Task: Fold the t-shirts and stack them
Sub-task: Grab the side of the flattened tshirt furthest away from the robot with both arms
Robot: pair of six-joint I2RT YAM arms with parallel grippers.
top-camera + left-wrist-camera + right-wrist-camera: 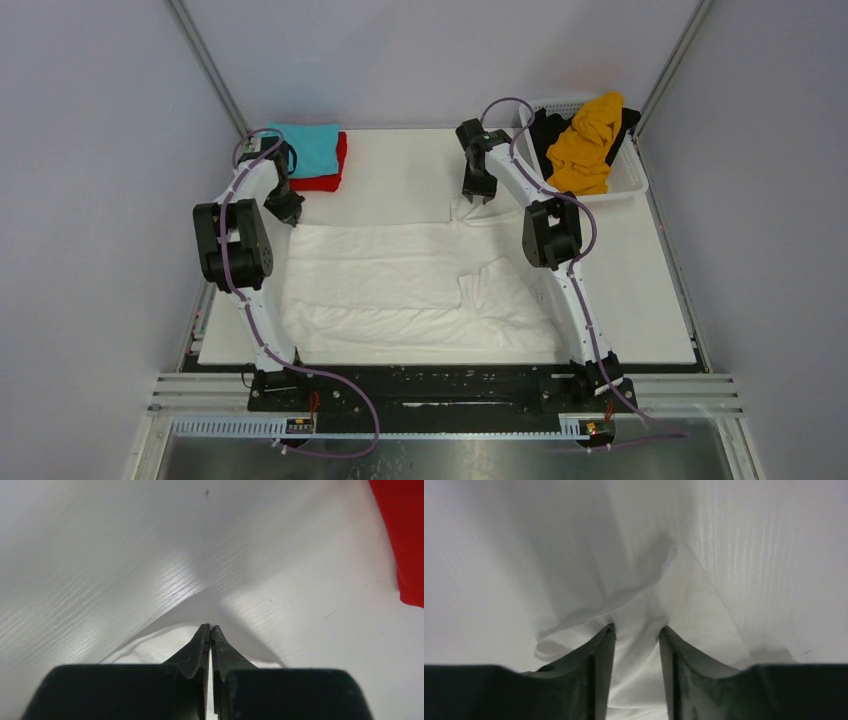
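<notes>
A large white t-shirt (410,285) lies spread across the middle of the table, with a sleeve folded over at its right part. My left gripper (285,207) is at its far left corner. In the left wrist view it (211,626) is shut, pinching the white cloth's edge (142,647). My right gripper (478,196) is at the shirt's far right corner. In the right wrist view it (636,628) is open, its jaws on either side of a bunched fold of white cloth (674,590). A folded teal t-shirt (305,145) lies on a folded red t-shirt (322,180) at the far left.
A white lattice basket (628,180) at the back right holds an orange-yellow t-shirt (585,140) and a black t-shirt (548,128). The red shirt's edge (405,540) shows close to the right of my left gripper. Grey walls enclose the table (640,290).
</notes>
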